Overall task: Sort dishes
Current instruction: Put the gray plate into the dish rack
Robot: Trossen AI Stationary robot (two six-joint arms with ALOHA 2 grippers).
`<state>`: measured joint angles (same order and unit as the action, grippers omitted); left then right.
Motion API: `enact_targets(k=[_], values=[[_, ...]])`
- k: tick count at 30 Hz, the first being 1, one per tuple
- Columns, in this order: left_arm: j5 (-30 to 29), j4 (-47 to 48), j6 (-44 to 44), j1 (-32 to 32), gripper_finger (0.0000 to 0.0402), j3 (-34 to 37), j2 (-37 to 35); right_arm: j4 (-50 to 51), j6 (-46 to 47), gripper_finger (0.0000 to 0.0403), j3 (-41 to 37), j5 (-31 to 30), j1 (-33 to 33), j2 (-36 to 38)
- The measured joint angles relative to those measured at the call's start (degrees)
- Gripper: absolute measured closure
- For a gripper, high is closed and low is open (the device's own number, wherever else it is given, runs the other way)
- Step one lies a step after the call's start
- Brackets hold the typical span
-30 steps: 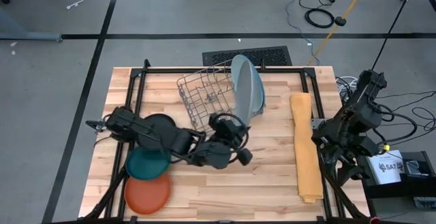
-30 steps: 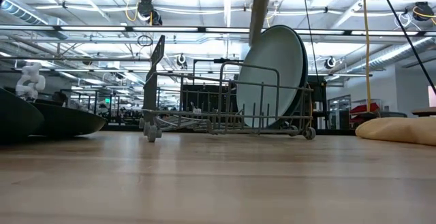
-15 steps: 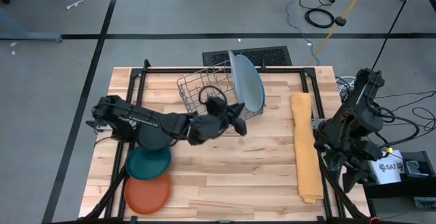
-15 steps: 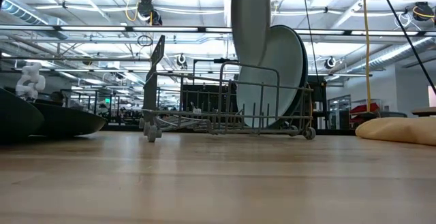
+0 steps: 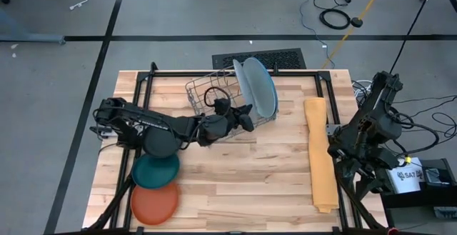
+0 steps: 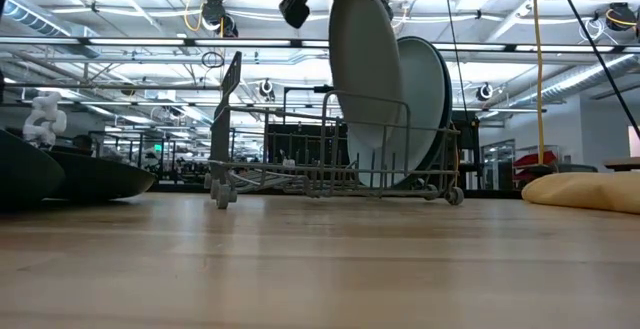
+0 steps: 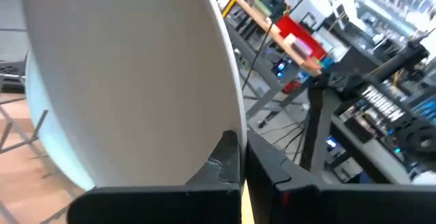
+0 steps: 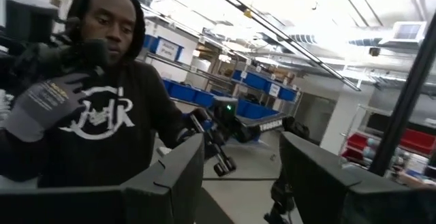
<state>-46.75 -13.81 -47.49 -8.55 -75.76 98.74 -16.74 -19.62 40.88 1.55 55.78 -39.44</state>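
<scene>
Two large plates stand on edge at the right end of the wire rack (image 5: 218, 99), which sits at the far middle of the bench (image 5: 264, 178). The left hand (image 5: 243, 116) is clamped on the rim of the grey plate (image 5: 241, 85) and holds it upright in the rack, just beside the light blue plate (image 5: 263, 85) that already stands there. In the low view the grey plate (image 6: 362, 79) partly covers the light blue one (image 6: 425, 99). On the left side of the bench three smaller plates lie flat: the black plate (image 5: 161, 141), the teal plate (image 5: 156, 171) and the orange plate (image 5: 154, 203), the nearest. A folded cloth (image 5: 319, 153) lies along the right side. The right hand (image 8: 242, 183) waits above the bench's right edge, fingers apart; a person (image 8: 88, 94) shows behind it, probably standing.
</scene>
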Motion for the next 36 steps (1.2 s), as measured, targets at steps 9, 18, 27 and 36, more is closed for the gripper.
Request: enact_targets(k=[9,18,27,36], values=[[-3.2,1.2,-1.5,-1.0,0.0401,0.5,-0.5,0.4,-1.2,0.0218,0.0,-0.4,0.0,0.1],[-3.5,2.1,-3.2,1.6,0.0401,1.2,0.2,0.4,-1.2,0.0218,0.0,-0.5,0.0,0.2],[-0.5,-2.1,-5.6,3.7,0.0401,1.2,4.7,0.3,-0.8,0.0218,0.0,-2.1,0.0,0.2],[2.1,-11.1,-1.5,3.5,0.0401,1.2,4.4,0.4,-0.6,0.0218,0.0,-2.0,0.0,0.2]])
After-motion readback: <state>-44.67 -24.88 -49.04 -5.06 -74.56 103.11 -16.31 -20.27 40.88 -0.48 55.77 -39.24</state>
